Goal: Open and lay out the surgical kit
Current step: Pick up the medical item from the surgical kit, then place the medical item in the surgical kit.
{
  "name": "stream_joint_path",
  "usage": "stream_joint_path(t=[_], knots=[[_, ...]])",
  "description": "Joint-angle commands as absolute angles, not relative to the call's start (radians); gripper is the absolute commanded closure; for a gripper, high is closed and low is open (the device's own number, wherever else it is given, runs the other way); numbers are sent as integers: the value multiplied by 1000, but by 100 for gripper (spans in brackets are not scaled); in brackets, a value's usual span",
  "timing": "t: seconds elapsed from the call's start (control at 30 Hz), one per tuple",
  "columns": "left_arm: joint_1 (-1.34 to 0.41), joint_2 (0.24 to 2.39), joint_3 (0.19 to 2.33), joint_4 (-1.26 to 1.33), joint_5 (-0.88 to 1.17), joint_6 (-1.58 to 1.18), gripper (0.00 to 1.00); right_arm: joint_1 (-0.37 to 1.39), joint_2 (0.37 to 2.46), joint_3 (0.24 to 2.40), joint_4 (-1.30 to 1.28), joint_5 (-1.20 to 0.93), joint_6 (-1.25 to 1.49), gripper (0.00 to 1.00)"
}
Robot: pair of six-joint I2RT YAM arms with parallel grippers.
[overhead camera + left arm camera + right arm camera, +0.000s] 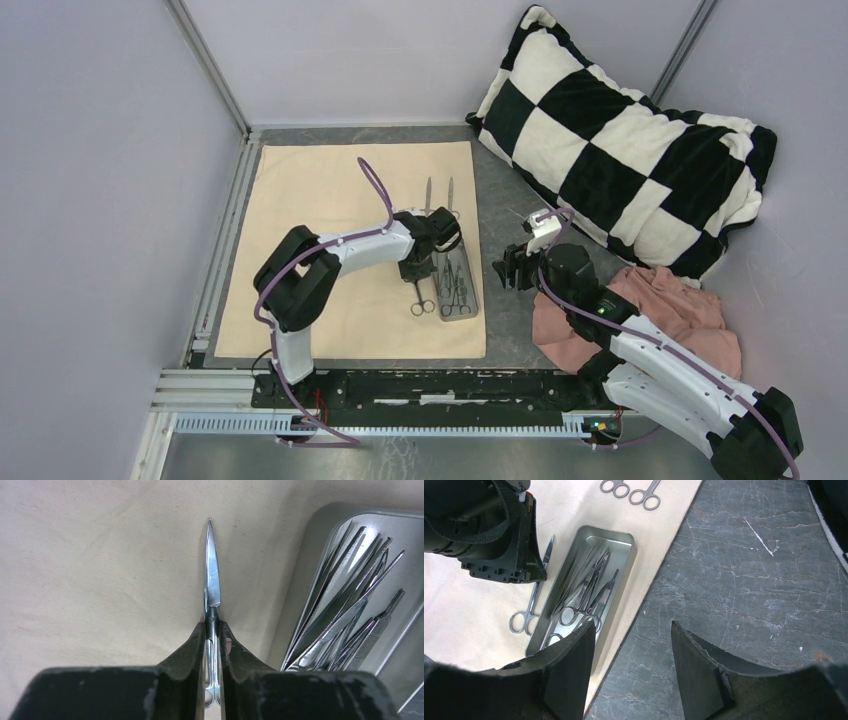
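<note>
While it stands nearly closed, left pincer [213,628] seemingly grips scissors [212,575].

A small grey rectangular metal tray [473,292] holds a loose bundle of slim silver ring-handled steel instruments [584,587]. Under the tray, a large beige cloth wrap [330,200] lies spread flat, reaching far to the left of it. Just left of the tray lie closed slim silver scissors [212,580], rings nearest. Beyond the tray's far end, two more ring-handled instruments [428,192] lie side by side.
</note>
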State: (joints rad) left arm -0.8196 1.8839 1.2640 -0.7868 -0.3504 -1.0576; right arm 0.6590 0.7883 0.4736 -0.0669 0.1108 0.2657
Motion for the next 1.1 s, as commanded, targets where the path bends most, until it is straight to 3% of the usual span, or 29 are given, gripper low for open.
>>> stream_joint_path(t=[0.0, 0.2, 0.4, 0.73, 1.07], knots=[[-821, 1805, 1270, -806, -431, -984, 98, 655, 779, 467, -38, 111, 276, 37], [-785, 1792, 1304, -810, -477, -862, 98, 654, 789, 462, -27, 112, 279, 37], [-642, 1844, 1396, -735, -402, -588, 98, 652, 801, 457, -15, 121, 273, 37], [-513, 2100, 1758, -669, -320, -257, 98, 641, 816, 444, -8, 135, 254, 37], [-469, 2365, 2145, -733, -295, -219, 98, 626, 829, 445, -15, 130, 237, 37]])
